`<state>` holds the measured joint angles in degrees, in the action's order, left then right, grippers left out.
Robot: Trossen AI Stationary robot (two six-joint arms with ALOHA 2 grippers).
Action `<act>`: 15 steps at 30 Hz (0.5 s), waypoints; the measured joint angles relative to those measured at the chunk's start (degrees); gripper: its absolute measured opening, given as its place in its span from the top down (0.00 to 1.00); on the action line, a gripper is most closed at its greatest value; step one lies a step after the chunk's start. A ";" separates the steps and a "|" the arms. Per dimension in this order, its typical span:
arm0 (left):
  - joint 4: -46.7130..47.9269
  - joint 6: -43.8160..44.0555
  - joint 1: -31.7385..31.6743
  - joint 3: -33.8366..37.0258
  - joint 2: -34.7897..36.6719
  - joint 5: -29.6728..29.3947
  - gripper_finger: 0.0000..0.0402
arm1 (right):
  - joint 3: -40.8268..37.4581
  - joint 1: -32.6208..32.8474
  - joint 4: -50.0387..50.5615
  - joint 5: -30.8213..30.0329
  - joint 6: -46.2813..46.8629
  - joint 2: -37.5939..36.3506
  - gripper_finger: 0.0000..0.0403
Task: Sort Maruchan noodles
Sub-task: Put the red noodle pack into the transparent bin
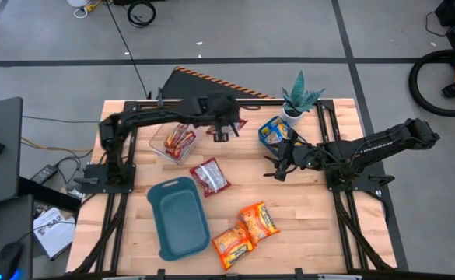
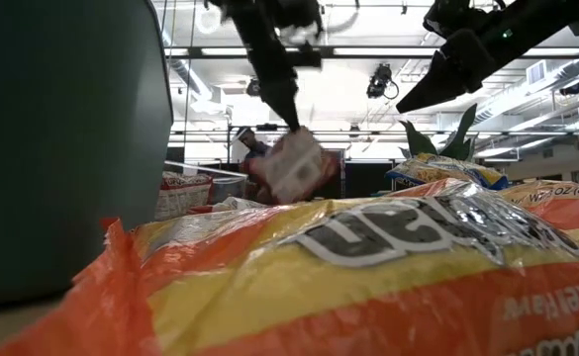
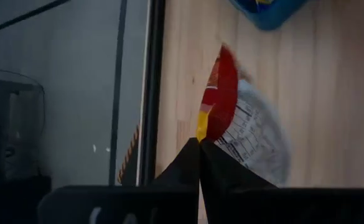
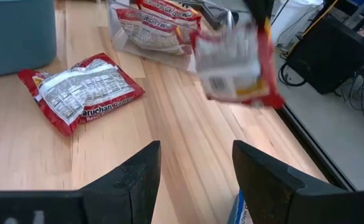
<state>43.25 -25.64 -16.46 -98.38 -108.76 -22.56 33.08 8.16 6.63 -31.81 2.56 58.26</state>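
Dangling from the left gripper (image 1: 221, 134), fingers (image 3: 188, 163) pinched on one corner: a red glossy plastic noodle packet (image 4: 236, 61), lifted clear near the wooden table's far edge (image 1: 118, 105), beside the clear plastic bin (image 1: 159, 144). Hovering mid-table with fingers (image 4: 132, 180) half open and holding nothing: the right gripper (image 1: 278, 167). Lying loose on bare wood: another red packet (image 1: 210, 176). Blocking most of the low view: an orange packet (image 2: 368, 277).
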 joint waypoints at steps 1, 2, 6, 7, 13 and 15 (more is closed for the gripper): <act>1.44 1.21 -0.15 -0.34 1.47 0.22 0.99 | 0.00 0.00 -0.04 0.02 -0.08 0.00 0.49; 2.54 2.38 -0.44 -0.59 2.85 0.57 0.99 | 0.00 0.00 -0.19 0.02 -0.19 0.00 0.49; 7.51 8.28 -2.39 -0.73 8.74 3.65 0.99 | 0.00 -0.05 -0.99 -0.09 -1.26 0.00 0.49; 8.87 10.14 -3.06 -0.73 10.16 4.65 0.99 | 0.00 -0.11 -1.10 -0.08 -1.43 0.00 0.49; 15.80 16.04 -5.60 -0.73 16.24 5.68 0.99 | 0.00 -0.13 -1.95 -0.07 -1.29 0.00 0.49; 15.93 15.85 -6.10 -0.73 17.73 4.66 0.99 | 0.00 -0.13 -2.03 -0.07 -1.40 0.00 0.49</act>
<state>59.18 -9.79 -22.56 -99.11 -91.02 -17.90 33.08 8.03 4.60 -31.88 1.16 58.26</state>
